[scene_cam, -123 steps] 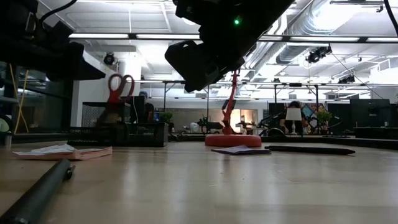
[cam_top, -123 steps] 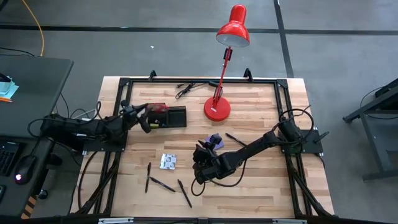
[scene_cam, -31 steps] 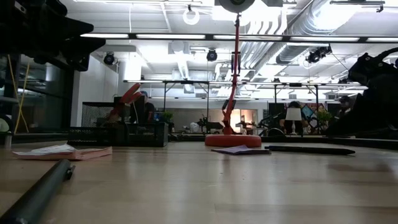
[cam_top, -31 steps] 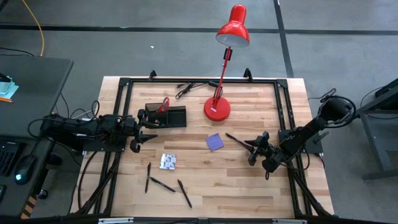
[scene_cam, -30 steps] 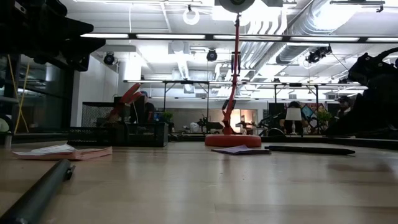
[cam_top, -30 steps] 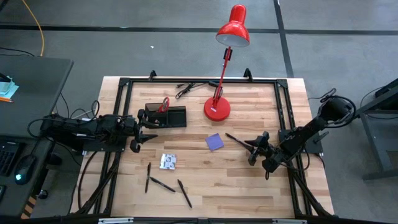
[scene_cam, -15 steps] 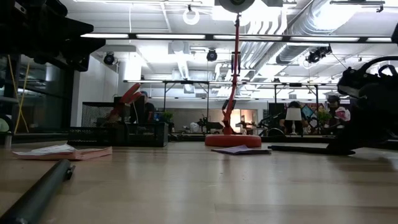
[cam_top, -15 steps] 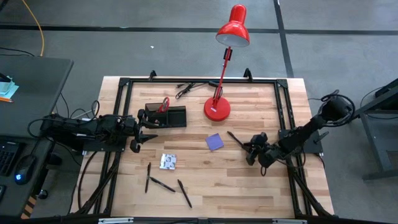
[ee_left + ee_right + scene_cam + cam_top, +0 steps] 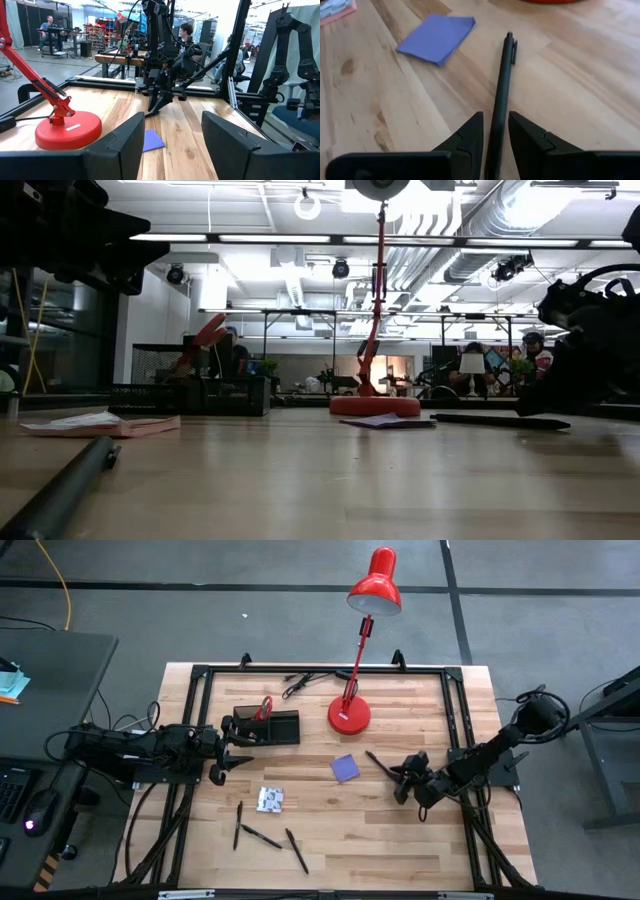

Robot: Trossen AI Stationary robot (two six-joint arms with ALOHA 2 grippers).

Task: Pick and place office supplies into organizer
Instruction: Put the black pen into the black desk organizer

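i'm looking down on a wooden table (image 9: 330, 830) with a black frame. my right gripper (image 9: 399, 780) is low at the right side of the table, its fingers (image 9: 468, 139) set either side of a thin black pen (image 9: 500, 97) that lies flat on the wood. the fingers stand narrowly apart with the pen running between them; i cannot tell whether they are already pinching it. the pen's far end points toward the red lamp's round base (image 9: 349, 716).

just left of that pen lies the small purple square pad (image 9: 346, 768), flat on the table. further left and nearer is the white-grey patterned packet (image 9: 270, 800). three more black pens (image 9: 268, 836) lie scattered near the front edge on the left side.

the black organizer (image 9: 268, 726) sits at the far left of the table, with the red-handled scissors (image 9: 263, 707) standing in it, handles up.

my left gripper (image 9: 228, 747) waits at the left edge, just in front of the organizer, its fingers (image 9: 125, 145) spread and holding nothing.

a black cable (image 9: 300, 686) lies at the far edge. there is a white label on the lamp base (image 9: 73, 127), but i can't read any writing on it. people sit at desks in the room beyond.
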